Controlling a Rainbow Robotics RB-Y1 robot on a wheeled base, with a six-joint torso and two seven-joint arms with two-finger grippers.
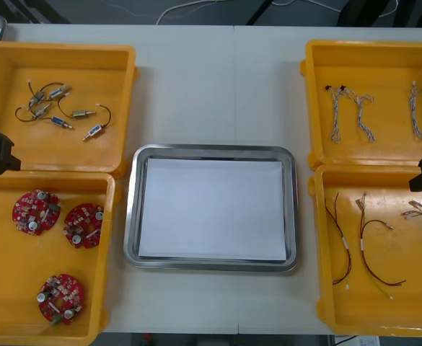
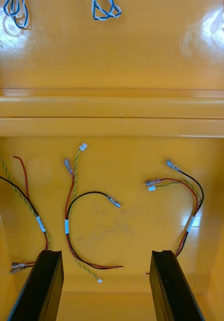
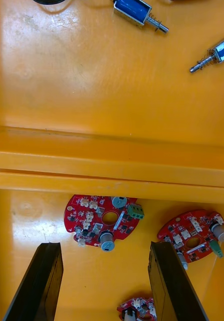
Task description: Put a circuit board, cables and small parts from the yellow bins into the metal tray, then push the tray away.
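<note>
We are looking down on the table (image 1: 211,86) and the metal tray (image 1: 133,216) is lying at its middle, white inside, between the two pairs of yellow bins (image 1: 124,86). The left pincer (image 3: 104,253) is hanging open over the near left bin (image 1: 1,288), its fingers (image 3: 39,281) standing apart above a red circuit board (image 3: 103,223) and closing on nothing, while two more boards (image 1: 83,225) are lying close by in that same bin. In the far left bin (image 1: 9,65) small metal parts (image 1: 81,113) are sitting. The right pincer (image 2: 106,253) is hovering open as well, fingers wide over the red and yellow cables (image 2: 67,225) that are sprawling across the near right bin (image 1: 384,317). In the far right bin (image 1: 384,65) twisted blue and white cables (image 1: 335,119) are resting, well apart from the tray
</note>
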